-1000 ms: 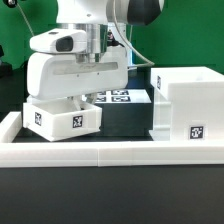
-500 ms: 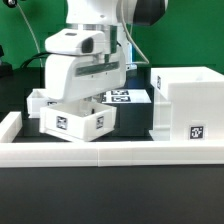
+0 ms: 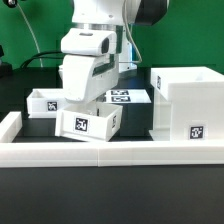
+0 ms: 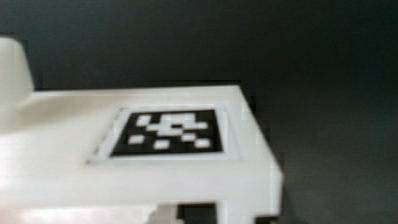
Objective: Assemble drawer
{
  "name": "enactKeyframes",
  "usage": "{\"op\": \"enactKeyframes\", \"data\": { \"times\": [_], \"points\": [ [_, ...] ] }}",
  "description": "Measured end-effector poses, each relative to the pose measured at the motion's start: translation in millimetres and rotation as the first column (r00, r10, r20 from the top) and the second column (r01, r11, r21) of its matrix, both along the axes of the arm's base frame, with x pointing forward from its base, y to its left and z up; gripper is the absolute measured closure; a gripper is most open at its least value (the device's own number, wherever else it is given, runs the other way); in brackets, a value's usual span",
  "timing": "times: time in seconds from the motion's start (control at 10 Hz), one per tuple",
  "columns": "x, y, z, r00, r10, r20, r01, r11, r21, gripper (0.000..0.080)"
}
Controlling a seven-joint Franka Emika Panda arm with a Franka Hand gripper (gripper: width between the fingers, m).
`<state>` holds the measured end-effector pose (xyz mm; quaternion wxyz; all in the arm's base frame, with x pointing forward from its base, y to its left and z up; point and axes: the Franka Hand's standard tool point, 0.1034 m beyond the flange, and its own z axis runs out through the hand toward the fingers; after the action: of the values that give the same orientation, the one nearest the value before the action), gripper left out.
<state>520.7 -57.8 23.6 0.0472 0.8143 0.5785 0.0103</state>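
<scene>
My gripper (image 3: 88,102) is shut on a small white tray (image 3: 90,124) with a square tag on its front and holds it slightly tilted just above the black table. In the wrist view the tray's tagged face (image 4: 173,133) fills the picture's lower left, and the gripper (image 4: 203,214) shows only at the frame's edge. A second small tray (image 3: 42,100) sits at the exterior view's left, behind the held one. The tall square hollow box (image 3: 190,100) with a tag stands at the exterior view's right, apart from the held tray. No knobs show.
The marker board (image 3: 127,97) lies flat on the table behind the held tray, next to the box. A low white wall (image 3: 110,153) borders the table's front and left. A green backdrop stands behind the arm.
My gripper has carried the small tray toward the exterior view's right, nearer the tall box. The second tray behind it has come into sight. The box has not moved.
</scene>
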Motion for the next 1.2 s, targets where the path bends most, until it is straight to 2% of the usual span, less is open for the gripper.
{"op": "enactKeyframes", "data": {
  "times": [0.2,0.4,0.6,0.9,1.0,1.2],
  "points": [
    [-0.5,13.5,1.0,1.000,0.000,-0.010,0.000,1.000,0.003,0.0757],
    [-2.0,9.8,-1.1,1.000,-0.009,-0.014,0.009,1.000,0.002,0.0757],
    [-2.7,13.3,-1.9,1.000,0.007,-0.019,-0.007,1.000,0.000,0.0757],
    [-3.9,38.7,-2.5,0.992,0.104,-0.074,-0.105,0.994,-0.010,0.0757],
    [-4.2,41.1,-2.0,0.989,0.110,-0.095,-0.112,0.994,-0.011,0.0757],
    [-7.6,34.4,-2.8,0.988,0.095,-0.125,-0.097,0.995,-0.011,0.0757]
  ]
}}
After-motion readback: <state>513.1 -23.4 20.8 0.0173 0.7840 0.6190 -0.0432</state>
